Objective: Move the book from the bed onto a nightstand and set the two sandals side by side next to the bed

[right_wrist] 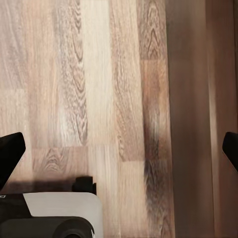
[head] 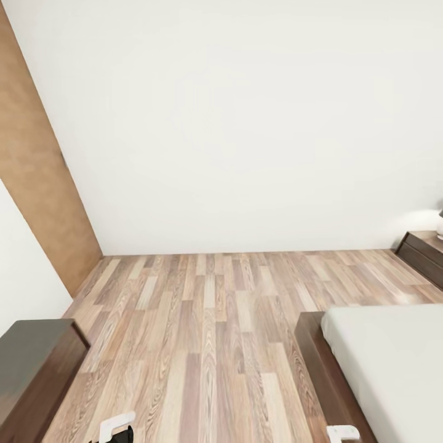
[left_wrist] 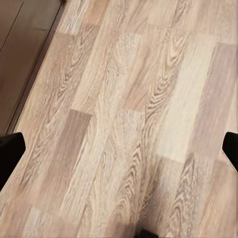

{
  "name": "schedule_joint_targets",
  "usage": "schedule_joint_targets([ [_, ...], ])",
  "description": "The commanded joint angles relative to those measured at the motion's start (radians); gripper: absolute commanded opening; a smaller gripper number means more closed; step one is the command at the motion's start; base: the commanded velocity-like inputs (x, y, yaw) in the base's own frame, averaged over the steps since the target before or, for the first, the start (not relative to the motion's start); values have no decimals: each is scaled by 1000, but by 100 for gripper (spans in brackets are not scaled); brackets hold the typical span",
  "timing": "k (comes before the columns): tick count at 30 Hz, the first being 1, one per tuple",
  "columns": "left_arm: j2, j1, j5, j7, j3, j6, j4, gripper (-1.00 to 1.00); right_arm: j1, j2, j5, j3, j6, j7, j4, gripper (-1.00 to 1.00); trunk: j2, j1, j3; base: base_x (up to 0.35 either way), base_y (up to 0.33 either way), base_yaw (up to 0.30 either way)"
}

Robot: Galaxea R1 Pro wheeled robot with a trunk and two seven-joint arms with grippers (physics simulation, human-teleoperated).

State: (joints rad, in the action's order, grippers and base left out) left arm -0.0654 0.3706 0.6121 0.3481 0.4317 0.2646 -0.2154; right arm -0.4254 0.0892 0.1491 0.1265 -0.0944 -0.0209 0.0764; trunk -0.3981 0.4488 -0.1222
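Two grippers of ours spread wide over bare floor (head: 209, 344), left gripper (left_wrist: 119, 148) and right gripper (right_wrist: 119, 148) with fingertips cut off at frame edges, bed (head: 394, 369) corner just beside our right gripper, nightstand (head: 424, 252) far beyond, half cropped, dark cabinet (head: 34, 369) beside our left gripper.
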Motion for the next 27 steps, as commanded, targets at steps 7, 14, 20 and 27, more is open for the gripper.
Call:
schedule_joint_targets([
  [7, -1, 1, 7, 5, 9, 2, -1, 100, -1, 0, 10, 8, -4, -2, -1, 100, -2, 1, -2, 337, 0, -3],
  [14, -1, 1, 7, 5, 9, 2, -1, 100, -1, 0, 10, 7, -4, -2, -2, 100, -2, 1, -2, 337, 0, -1],
  [20, -1, 1, 8, 6, 9, 2, -1, 100, -1, 0, 10, 7, -4, -2, -1, 100, -2, 1, -2, 338, 0, 0],
  [27, -1, 1, 7, 6, 9, 2, -1, 100, -1, 0, 10, 7, -4, -2, -1, 100, -2, 1, -2, 338, 0, 0],
])
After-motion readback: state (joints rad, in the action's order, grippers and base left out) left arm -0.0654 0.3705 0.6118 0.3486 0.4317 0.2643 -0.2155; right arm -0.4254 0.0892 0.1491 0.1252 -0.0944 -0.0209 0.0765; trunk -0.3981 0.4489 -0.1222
